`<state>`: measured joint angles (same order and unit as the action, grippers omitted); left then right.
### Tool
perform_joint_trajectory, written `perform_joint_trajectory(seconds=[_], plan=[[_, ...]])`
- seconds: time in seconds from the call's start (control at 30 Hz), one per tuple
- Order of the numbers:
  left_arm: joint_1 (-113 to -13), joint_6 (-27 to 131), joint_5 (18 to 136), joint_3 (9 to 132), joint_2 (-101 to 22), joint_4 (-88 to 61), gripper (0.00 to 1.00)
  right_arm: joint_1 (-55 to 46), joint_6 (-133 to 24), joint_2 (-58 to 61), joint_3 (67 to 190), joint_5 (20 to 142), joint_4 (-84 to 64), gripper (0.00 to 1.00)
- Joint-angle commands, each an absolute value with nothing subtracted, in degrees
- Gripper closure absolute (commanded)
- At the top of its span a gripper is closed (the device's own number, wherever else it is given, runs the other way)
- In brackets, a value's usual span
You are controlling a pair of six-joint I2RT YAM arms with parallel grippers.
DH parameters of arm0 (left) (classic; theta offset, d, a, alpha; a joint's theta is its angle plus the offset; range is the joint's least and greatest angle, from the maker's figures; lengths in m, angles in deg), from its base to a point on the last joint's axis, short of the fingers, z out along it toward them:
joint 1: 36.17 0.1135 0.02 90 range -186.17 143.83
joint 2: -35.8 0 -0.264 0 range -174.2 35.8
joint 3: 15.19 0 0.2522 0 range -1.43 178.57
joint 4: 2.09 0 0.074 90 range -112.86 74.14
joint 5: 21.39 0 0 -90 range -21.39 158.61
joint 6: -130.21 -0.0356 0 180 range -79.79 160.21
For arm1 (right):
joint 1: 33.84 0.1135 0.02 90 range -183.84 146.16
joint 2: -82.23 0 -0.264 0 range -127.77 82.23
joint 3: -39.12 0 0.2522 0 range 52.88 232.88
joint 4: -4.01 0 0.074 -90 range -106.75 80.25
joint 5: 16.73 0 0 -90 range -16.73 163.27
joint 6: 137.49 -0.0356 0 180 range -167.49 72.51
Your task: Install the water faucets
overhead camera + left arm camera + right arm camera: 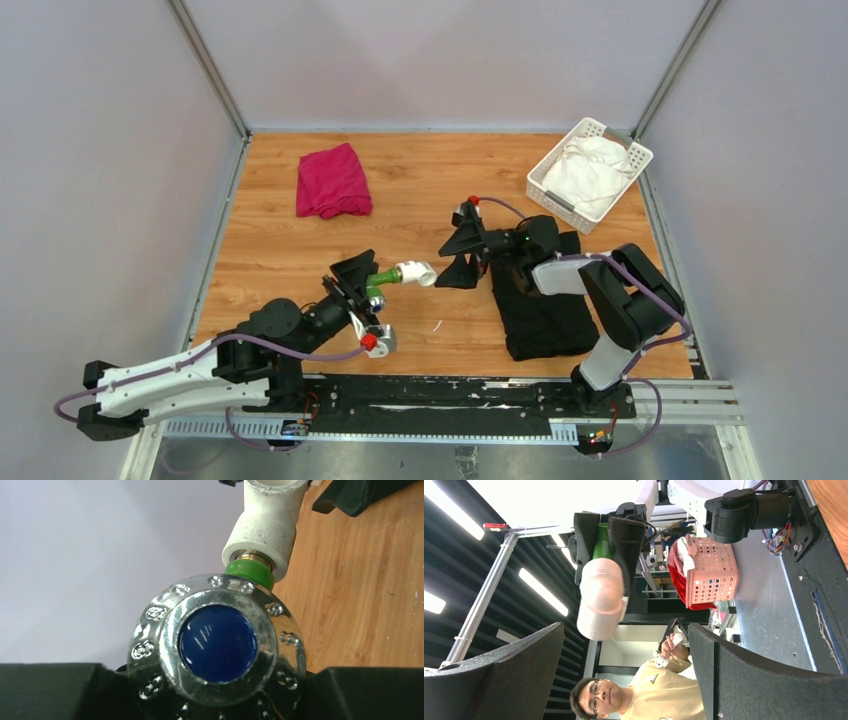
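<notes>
Green tap point(381, 281) is held clamped in the left gripper point(366, 290) over the table point(450, 190), its chrome knob point(218, 643) turned toward the left wrist camera. White pipe fitting point(415, 272) is found mounted on the tap's outlet end. A sliver of brass thread point(248, 556) is exposed between green collar and fitting, so the joint is judged started but not tightened home. Right gripper point(441, 268) is spread wide just off the fitting's free end, nothing touched. Left to do, by judgement: fitting to be grasped and screwed fully on.
</notes>
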<state>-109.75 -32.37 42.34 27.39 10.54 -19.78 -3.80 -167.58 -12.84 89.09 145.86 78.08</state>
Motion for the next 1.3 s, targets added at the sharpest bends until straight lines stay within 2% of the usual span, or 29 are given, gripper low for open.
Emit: perform_joint_trajectory(seconds=[0.0, 0.23, 0.33, 0.37, 0.4, 0.47, 0.5, 0.53, 0.57, 0.67, 0.8, 0.87, 1.1, 1.27], plan=[[-109.64, -25.35, 40.31, 32.10, 12.79, -20.43, 1.00, -6.59, -168.46, -10.61, 88.94, 148.87, 81.33, 0.01], [-109.64, -10.90, 37.14, 38.82, 13.09, -28.05, 1.00, -10.92, -162.59, -5.54, 92.59, 152.19, 77.83, 0.01], [-109.64, -5.08, 35.36, 42.50, 12.19, -32.30, 1.00, -11.67, -148.42, -0.10, 94.06, 151.04, 63.98, 0.01], [-109.64, -3.07, 34.83, 43.96, 11.61, -34.27, 1.00, -11.64, -139.25, 2.62, 95.09, 150.05, 54.04, 0.01], [-109.64, -0.95, 34.51, 45.97, 10.87, -37.16, 1.00, -11.63, -123.61, 5.76, 96.47, 148.32, 42.17, 0.01], [-109.64, 2.52, 34.64, 48.35, 9.48, -40.88, 1.00, -11.07, -96.31, 12.88, 103.35, 138.77, 3.41, 0.01], [-109.64, 4.02, 34.94, 49.99, 8.88, -42.30, 1.00, -9.46, -76.00, 15.83, 108.51, 130.54, -13.98, 0.01], [-109.64, 5.31, 35.44, 50.67, 8.36, -43.22, 1.00, -7.21, -66.34, 17.69, 112.01, 121.55, -23.94, 0.01], [-109.64, 6.67, 36.33, 51.83, 7.59, -44.26, 1.00, -4.42, -60.81, 19.57, 113.69, 115.60, -27.68, 0.01], [-109.64, 9.99, 38.23, 54.01, 6.05, -46.28, 1.00, -2.84, -55.64, 24.88, 109.92, 110.10, -22.00, 0.03], [-109.64, 15.65, 40.81, 56.95, 5.14, -48.25, 1.00, -1.26, -51.35, 34.18, 93.82, 109.10, 5.52, 0.08], [-109.64, 19.63, 41.08, 58.53, 5.28, -48.46, 1.00, -0.31, -48.05, 37.09, 88.70, 111.13, 14.77, 0.09], [-109.64, 28.72, 45.21, 62.08, 4.29, -50.61, 1.00, 0.88, -44.29, 33.91, 91.23, 123.88, 16.71, 0.05], [-109.65, 32.80, 49.34, 63.29, 2.21, -52.70, 1.00, 2.16, -44.03, 30.81, 94.92, 126.91, 19.05, 0.04]])
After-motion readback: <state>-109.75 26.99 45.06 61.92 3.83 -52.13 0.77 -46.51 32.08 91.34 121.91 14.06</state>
